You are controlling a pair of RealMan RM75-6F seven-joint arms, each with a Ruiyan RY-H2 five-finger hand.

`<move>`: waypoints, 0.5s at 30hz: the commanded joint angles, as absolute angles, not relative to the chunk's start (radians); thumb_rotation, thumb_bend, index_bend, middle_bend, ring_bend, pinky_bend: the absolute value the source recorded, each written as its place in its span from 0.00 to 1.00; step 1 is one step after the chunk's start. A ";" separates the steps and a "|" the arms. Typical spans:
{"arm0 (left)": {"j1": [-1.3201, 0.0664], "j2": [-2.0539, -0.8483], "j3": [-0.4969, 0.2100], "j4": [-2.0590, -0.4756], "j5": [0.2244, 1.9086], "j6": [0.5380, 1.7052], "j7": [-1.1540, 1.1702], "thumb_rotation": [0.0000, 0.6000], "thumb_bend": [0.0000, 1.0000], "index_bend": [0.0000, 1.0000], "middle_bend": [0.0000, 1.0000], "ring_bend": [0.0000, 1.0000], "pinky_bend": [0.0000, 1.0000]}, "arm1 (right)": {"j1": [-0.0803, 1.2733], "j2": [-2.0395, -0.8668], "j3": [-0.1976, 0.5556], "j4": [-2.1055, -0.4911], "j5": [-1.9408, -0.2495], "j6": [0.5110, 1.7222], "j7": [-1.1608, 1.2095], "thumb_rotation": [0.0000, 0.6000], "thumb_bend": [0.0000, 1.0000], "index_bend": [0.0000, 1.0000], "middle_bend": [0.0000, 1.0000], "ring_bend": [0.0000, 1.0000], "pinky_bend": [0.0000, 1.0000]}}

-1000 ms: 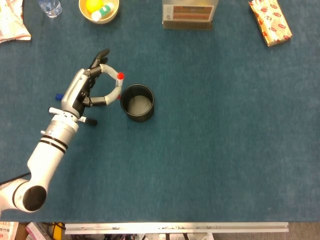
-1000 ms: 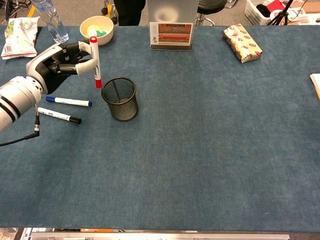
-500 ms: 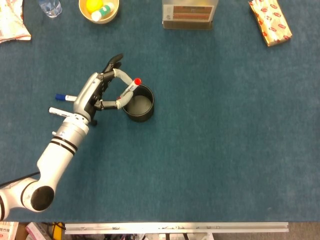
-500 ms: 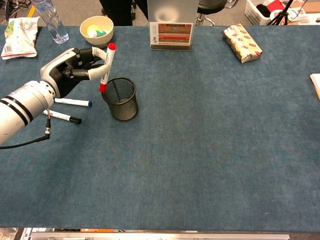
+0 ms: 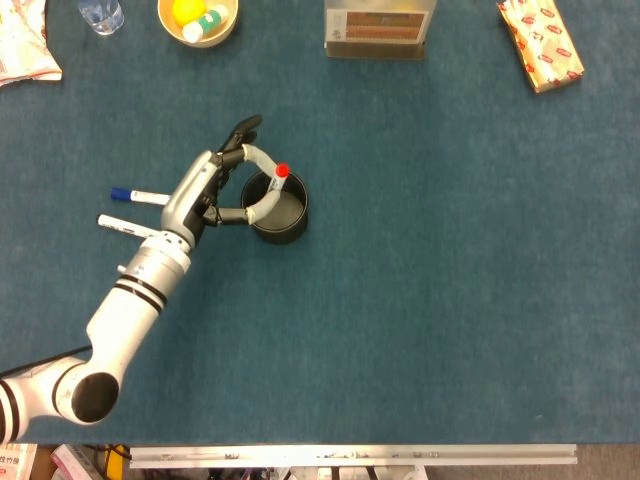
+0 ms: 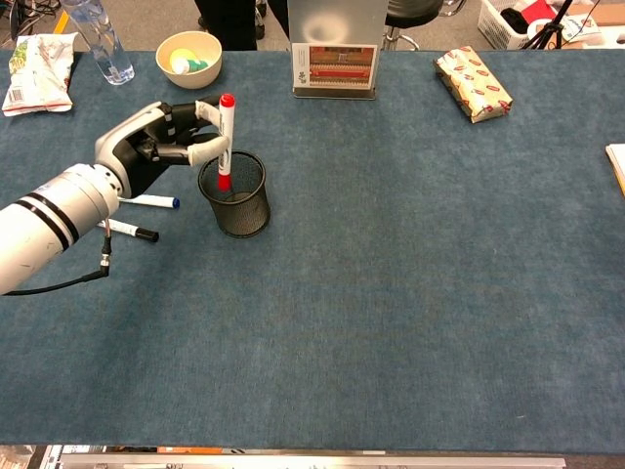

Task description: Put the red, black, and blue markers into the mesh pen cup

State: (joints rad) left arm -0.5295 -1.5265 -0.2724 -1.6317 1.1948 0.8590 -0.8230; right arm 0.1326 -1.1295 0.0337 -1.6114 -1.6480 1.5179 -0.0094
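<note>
The left hand [image 6: 156,147] held the red marker [image 6: 226,142] upright, its fingers [image 6: 200,109] closed around the upper part of the barrel. The lower red end of the marker was already inside the mesh pen cup [image 6: 235,195], and the upper cap stood above the rim. In the head view the marker appeared to be near the rear part of the cup opening. The blue marker [image 6: 153,201] and the black marker [image 6: 132,231] lay on the table [image 6: 410,274] just left of the cup, partly hidden behind the arm. The right hand was not visible in either view.
</note>
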 commanded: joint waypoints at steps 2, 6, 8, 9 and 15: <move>-0.515 -1.529 -0.259 -1.618 1.238 0.852 -0.898 1.00 0.34 0.58 0.00 0.00 0.06 | 0.132 -1.128 0.035 -1.611 -1.646 1.519 -0.009 1.00 0.00 0.14 0.17 0.13 0.30; -0.522 -1.518 -0.240 -1.597 1.301 0.820 -0.974 1.00 0.32 0.27 0.00 0.00 0.04 | 0.131 -1.126 0.034 -1.611 -1.646 1.520 -0.008 1.00 0.00 0.14 0.17 0.13 0.30; -0.528 -1.514 -0.227 -1.584 1.330 0.809 -1.002 1.00 0.24 0.13 0.00 0.00 0.03 | 0.129 -1.126 0.034 -1.612 -1.646 1.522 -0.008 1.00 0.00 0.14 0.17 0.13 0.30; -0.530 -1.512 -0.224 -1.581 1.338 0.806 -1.012 1.00 0.19 0.07 0.00 0.00 0.03 | 0.129 -1.126 0.034 -1.612 -1.647 1.523 -0.008 1.00 0.00 0.14 0.17 0.13 0.30; -0.533 -1.502 -0.211 -1.572 1.361 0.810 -1.048 1.00 0.07 0.00 0.00 0.00 0.03 | 0.128 -1.125 0.033 -1.611 -1.646 1.523 -0.007 1.00 0.00 0.14 0.17 0.13 0.30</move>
State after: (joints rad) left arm -0.5330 -1.5035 -0.2123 -1.5731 1.3595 0.8085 -1.0488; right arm 0.1275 -1.1244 0.0333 -1.6113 -1.6465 1.5233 -0.0072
